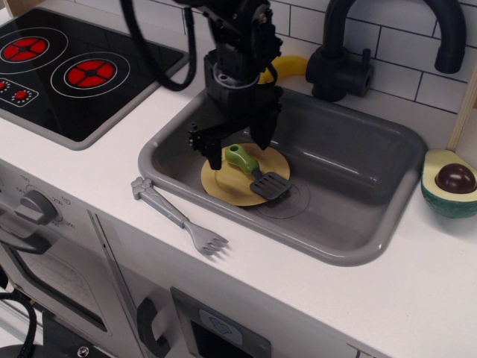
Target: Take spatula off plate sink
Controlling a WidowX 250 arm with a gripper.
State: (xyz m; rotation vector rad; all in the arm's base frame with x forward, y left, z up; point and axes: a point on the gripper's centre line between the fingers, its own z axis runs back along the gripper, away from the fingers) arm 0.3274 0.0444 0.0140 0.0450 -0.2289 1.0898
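Note:
The spatula [253, 170] lies on the yellow plate [222, 183] in the left part of the grey sink [350, 195]. Its lime-green handle points to the back left. Its dark slotted blade hangs over the plate's right rim. My black gripper [240, 148] is open and hangs right over the handle's end, one finger [215, 153] on the left and the other [265, 137] on the right. The fingers straddle the handle and do not hold it. A finger hides a bit of the plate's far edge.
A grey toy fork [179, 216] lies on the white counter in front of the sink. A black cooktop [71, 71] with red burners is at the left. A black faucet [343, 63] and a yellow toy [292, 67] stand behind the sink. An avocado half [449, 181] is at the right.

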